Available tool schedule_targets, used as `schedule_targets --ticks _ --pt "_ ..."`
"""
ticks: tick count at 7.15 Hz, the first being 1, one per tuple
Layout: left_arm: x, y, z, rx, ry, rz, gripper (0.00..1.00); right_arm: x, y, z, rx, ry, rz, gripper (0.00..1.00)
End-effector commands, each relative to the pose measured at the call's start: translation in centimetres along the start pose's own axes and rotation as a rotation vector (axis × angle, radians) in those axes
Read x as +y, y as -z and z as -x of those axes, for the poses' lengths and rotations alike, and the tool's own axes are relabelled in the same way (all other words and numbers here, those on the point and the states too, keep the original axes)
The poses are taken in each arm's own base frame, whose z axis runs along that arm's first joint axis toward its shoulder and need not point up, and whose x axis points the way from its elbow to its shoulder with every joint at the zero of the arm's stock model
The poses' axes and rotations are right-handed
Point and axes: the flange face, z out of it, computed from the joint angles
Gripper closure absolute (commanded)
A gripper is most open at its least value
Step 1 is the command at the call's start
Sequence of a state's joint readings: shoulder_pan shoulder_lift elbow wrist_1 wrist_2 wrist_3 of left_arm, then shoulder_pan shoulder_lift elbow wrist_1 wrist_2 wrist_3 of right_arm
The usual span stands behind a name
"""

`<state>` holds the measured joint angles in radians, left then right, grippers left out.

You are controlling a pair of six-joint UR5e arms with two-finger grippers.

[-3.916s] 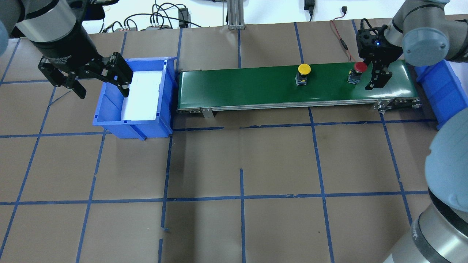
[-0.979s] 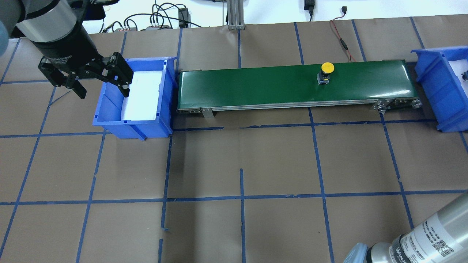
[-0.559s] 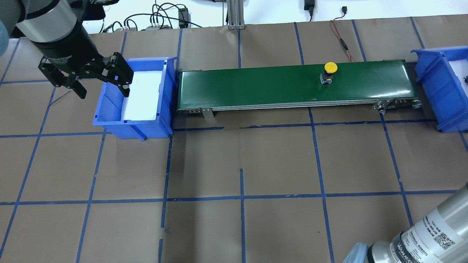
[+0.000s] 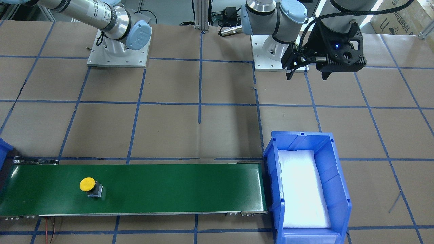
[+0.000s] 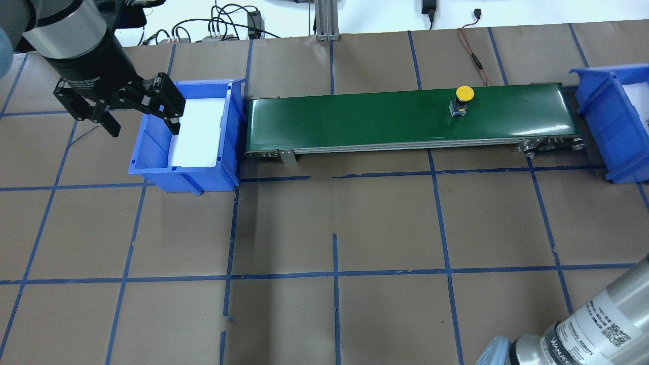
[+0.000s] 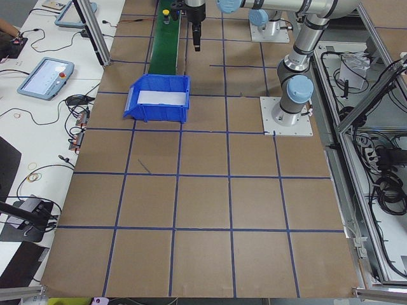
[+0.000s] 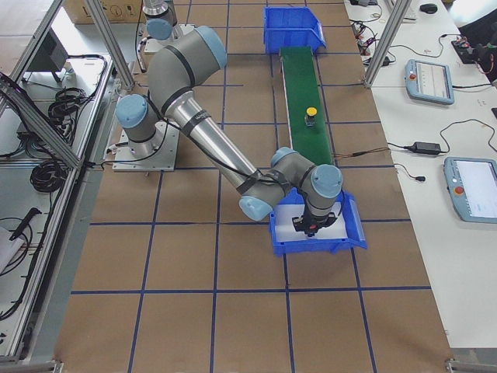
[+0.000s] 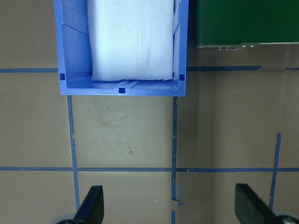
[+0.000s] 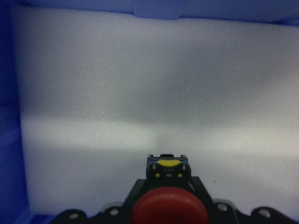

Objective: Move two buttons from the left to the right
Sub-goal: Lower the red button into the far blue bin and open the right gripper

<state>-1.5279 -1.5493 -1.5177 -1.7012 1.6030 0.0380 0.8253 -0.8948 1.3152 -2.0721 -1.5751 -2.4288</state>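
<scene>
Yellow-capped button (image 5: 463, 96) stands upright on the green conveyor belt (image 5: 355, 119), toward its 3 o'clock end and clear of both long edges. The belt is bare from there to 9 o'clock. Right blue bin (image 5: 603, 114) sits just past the belt's 3 o'clock end, left blue bin (image 5: 213, 177) at the 9 o'clock end.

Left claw (image 5: 143, 128): fingers wide apart, holding nothing. Overhead it overlaps the left bin's 9 o'clock wall. The front-facing view shows it raised and well apart from that bin, toward 12 o'clock. The left wrist view has only bare tabletop (image 8: 131, 140) between the fingers, with the bin at 12 o'clock.

Right claw (image 7: 312, 227) is out of the overhead view; the exterior right view shows it down in the right bin. In the right wrist view it is clamped on the red-capped button (image 9: 169, 212) above white foam (image 9: 140, 93), bin wall at 9 o'clock.
</scene>
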Motion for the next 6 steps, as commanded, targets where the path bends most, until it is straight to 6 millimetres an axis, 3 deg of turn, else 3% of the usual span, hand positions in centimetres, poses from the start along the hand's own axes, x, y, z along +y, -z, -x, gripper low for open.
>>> schedule_targets --ticks 1,3,4,5,6 --pt "0.0 0.0 0.0 -0.002 0.000 0.000 0.00 -0.3 -0.1 0.1 0.005 -0.002 -0.012 0.21" --pt "0.0 0.0 0.1 -0.001 0.000 0.000 0.00 -0.5 2.9 0.3 0.028 -0.002 0.012 0.17" --pt "0.0 0.0 0.0 -0.002 -0.002 0.000 0.00 -1.8 6.3 0.4 0.029 0.006 0.012 0.17" --pt "0.0 0.0 0.1 -0.001 0.000 0.000 0.00 -4.9 9.9 -0.6 0.035 0.021 0.012 0.17" --pt "0.0 0.0 0.1 -0.001 -0.002 0.000 0.00 -9.6 11.8 -2.7 0.024 0.048 0.003 0.17"
